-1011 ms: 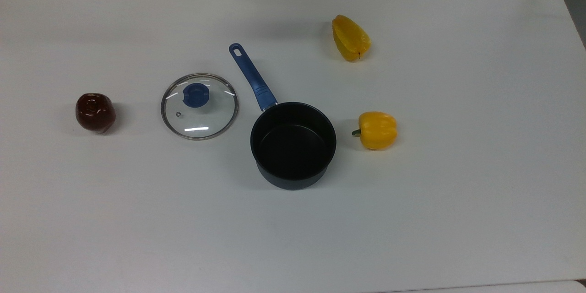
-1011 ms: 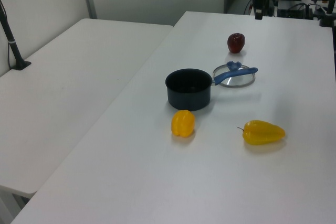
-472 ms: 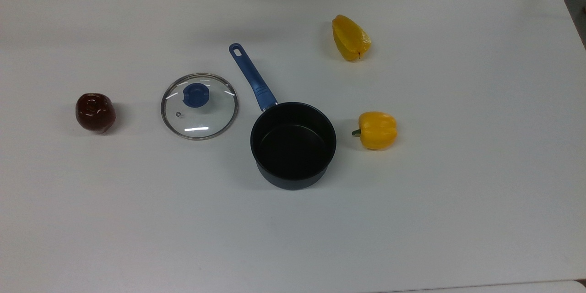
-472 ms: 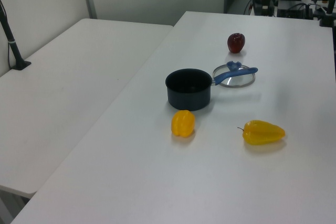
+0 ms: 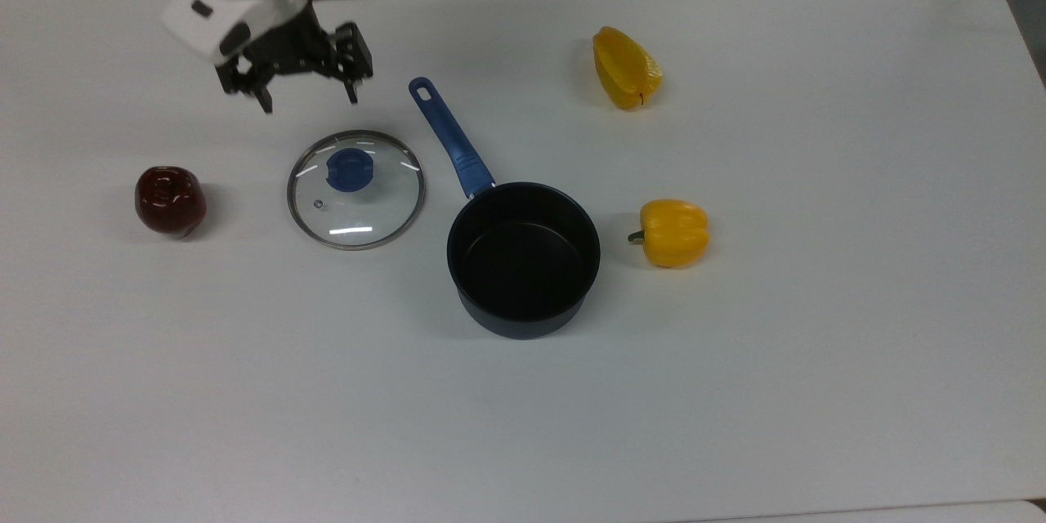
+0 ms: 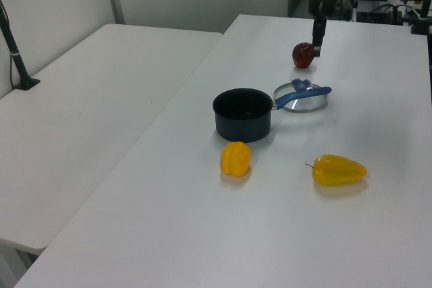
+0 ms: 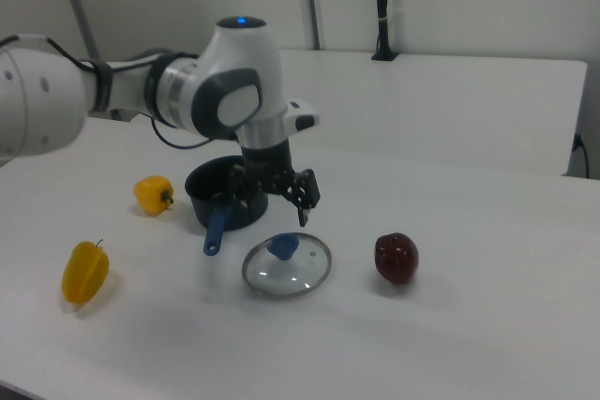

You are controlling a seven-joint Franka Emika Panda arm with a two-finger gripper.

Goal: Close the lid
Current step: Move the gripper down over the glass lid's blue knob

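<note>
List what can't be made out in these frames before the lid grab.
- Gripper height above the lid: the top view looks straight down, and the left view has the fingers crossing the dark red apple.
- Saucepan in the right view: the near rim and handle root sit behind the gripper.
- Lid in the left view: the saucepan's blue handle crosses it.
- Steam hole: too small to see in the left view.
</note>
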